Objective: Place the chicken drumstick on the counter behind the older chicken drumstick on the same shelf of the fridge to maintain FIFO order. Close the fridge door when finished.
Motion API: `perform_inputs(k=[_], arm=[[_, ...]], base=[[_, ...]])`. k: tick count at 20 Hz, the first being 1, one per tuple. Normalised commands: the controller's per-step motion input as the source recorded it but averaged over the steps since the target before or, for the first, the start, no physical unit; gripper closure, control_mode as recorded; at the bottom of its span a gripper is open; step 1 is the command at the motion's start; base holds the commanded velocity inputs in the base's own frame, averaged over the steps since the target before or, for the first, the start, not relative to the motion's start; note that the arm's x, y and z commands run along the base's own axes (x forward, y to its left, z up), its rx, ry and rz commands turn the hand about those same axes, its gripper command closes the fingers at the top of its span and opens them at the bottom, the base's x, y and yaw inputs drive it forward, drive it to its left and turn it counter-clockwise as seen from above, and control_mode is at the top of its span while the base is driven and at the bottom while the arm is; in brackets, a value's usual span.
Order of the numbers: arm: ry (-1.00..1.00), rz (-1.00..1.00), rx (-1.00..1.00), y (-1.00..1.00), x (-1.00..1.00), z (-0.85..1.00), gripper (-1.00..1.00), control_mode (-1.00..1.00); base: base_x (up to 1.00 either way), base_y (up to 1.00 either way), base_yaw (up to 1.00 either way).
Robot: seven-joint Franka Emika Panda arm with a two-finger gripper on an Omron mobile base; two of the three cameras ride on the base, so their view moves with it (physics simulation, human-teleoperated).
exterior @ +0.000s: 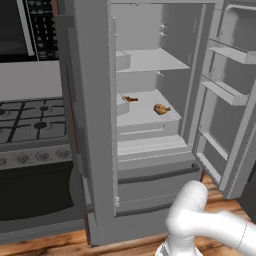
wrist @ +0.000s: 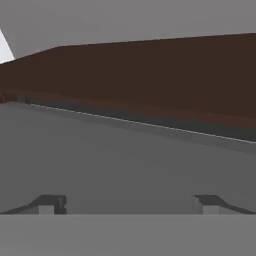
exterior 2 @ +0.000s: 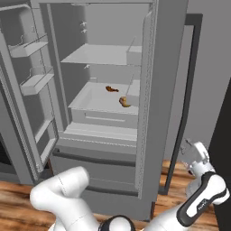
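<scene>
My left base view looks from the left at the open fridge, with the stove beside it. My right base view looks from the right. Both see the same shelf inside. My hand view sits very close to a flat grey face under a dark brown band.

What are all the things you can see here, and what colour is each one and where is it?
fridge: one, grey steel, middle, right door swung open.
shelf: one, pale grey, mid-height inside the fridge.
chicken drumstick: one, dark reddish-brown, slim, towards the back of that shelf.
older chicken drumstick: one, golden-tan, plump, nearer the shelf's front.
door bins: several, grey, on the open door.
drawers: two, grey, below the compartment.
stove: one, grey with black grates, left of the fridge.
floor: brown wood.
gripper: one, dark tips, open, holding nothing.
</scene>
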Motion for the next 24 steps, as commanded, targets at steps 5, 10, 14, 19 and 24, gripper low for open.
perform_inputs(k=[5,10,14,19,24], arm=[[0.02,0.11,0.00,0.95,0.00,0.00,-1.00,-1.00],[0.01,0.09,0.00,1.00,0.00,0.00,-1.00,-1.00],[0.00,0.05,-0.01,0.99,0.00,0.00,-1.00,-1.00],[0.00,0.01,0.00,0.92,0.00,0.03,-1.00,-1.00],[0.00,0.00,0.00,0.82,0.00,0.14,-1.00,-1.00]], base=[[0.00,0.00,0.00],[0.00,0.00,0.00],[0.00,0.00,0.00],[0.00,0.00,0.00],[0.00,0.00,0.00]])
